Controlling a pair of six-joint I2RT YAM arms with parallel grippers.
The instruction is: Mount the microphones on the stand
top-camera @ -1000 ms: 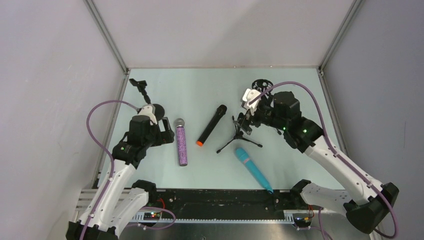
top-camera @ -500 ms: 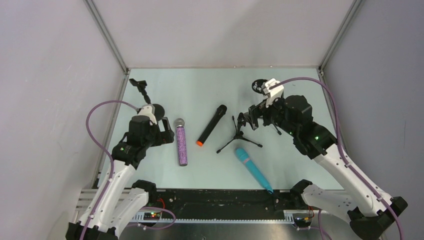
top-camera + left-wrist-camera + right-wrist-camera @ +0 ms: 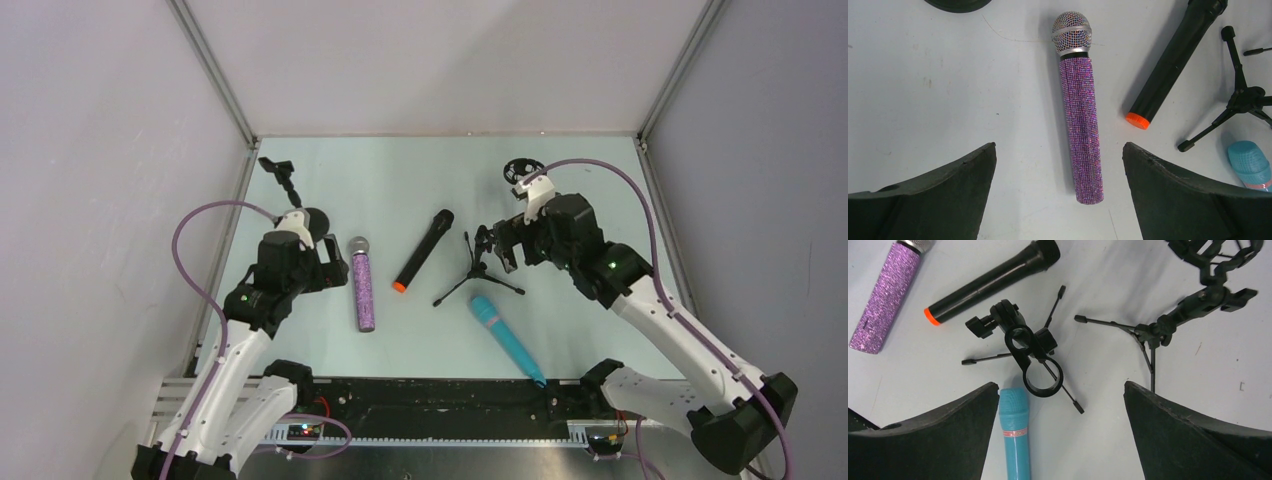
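Left end effector [image 3: 1058,149] spread wide, empty, over the purple mic [image 3: 1080,120] lying flat on the table [image 3: 948,90]. Black mic [image 3: 1173,62] lies just beyond. Right end effector [image 3: 1060,386] spread too, above the stand [image 3: 1033,355]. Blue mic [image 3: 1014,440] beside one finger, tail cut off.

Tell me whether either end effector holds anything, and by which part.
Nothing is held. Both are open: the left end effector above the purple microphone, the right end effector above the stand.
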